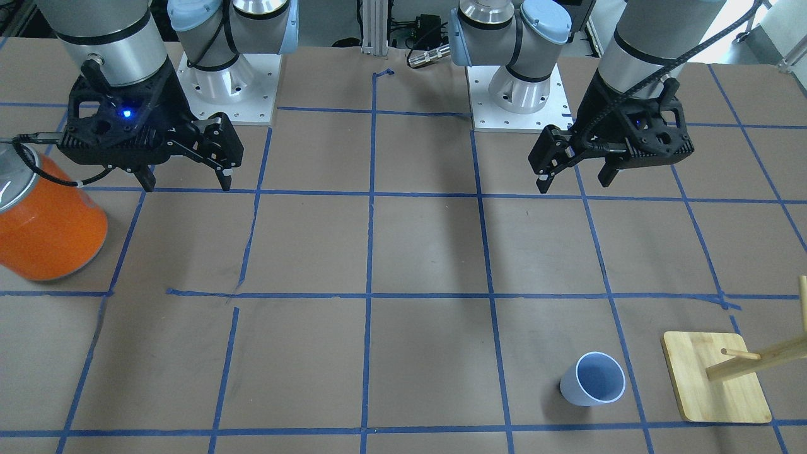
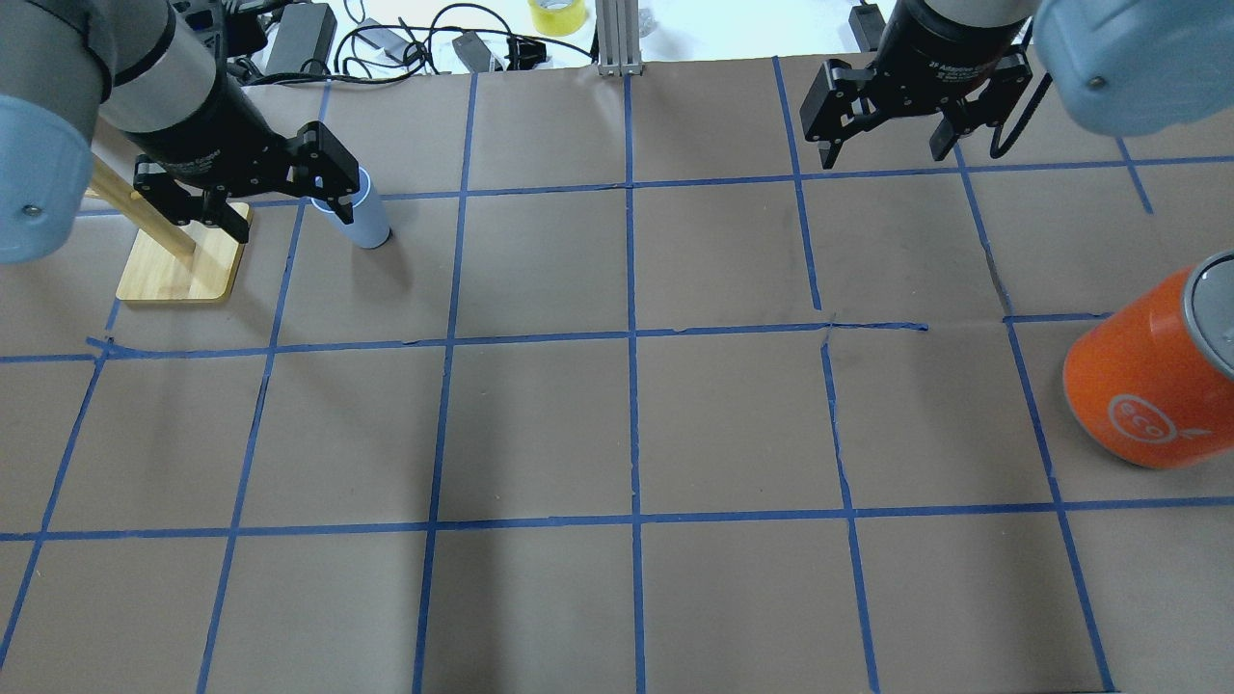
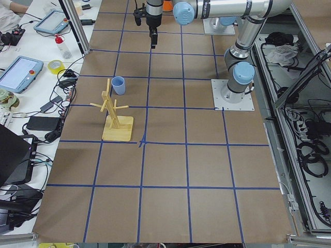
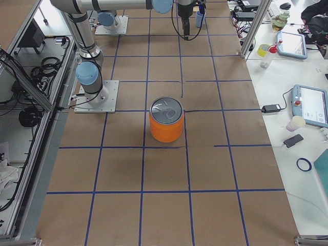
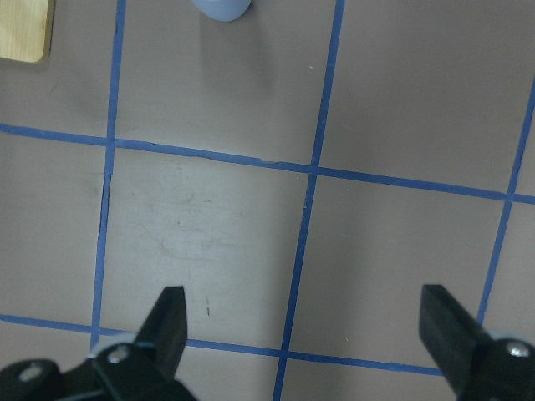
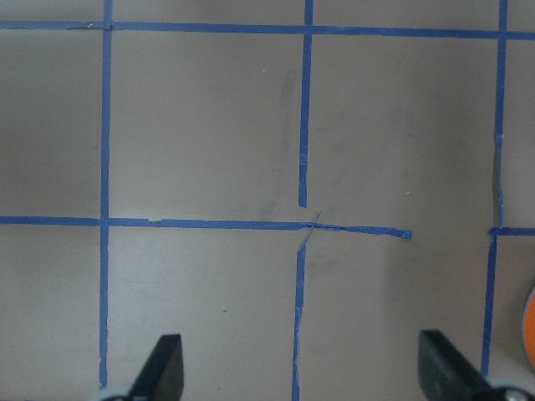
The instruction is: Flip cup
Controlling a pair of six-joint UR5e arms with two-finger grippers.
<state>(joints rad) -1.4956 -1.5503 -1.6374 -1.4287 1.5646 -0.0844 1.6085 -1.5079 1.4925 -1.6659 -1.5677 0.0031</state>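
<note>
The cup [image 1: 592, 378] is a small pale bluish-white tumbler that stands upright, mouth up, with its blue inside showing. It also shows in the overhead view [image 2: 364, 220], partly behind a finger, and at the top edge of the left wrist view [image 5: 221, 7]. My left gripper [image 1: 574, 181] [image 2: 280, 207] [image 5: 309, 334] is open and empty, high above the table, on the robot's side of the cup. My right gripper [image 1: 187, 183] [image 2: 882, 154] [image 6: 301, 368] is open and empty, far from the cup.
A large orange can [image 1: 47, 221] [image 2: 1147, 376] with a silver top stands near the right arm's side. A wooden peg rack on a square base [image 1: 712, 378] [image 2: 183, 265] stands close beside the cup. Blue tape lines grid the brown table.
</note>
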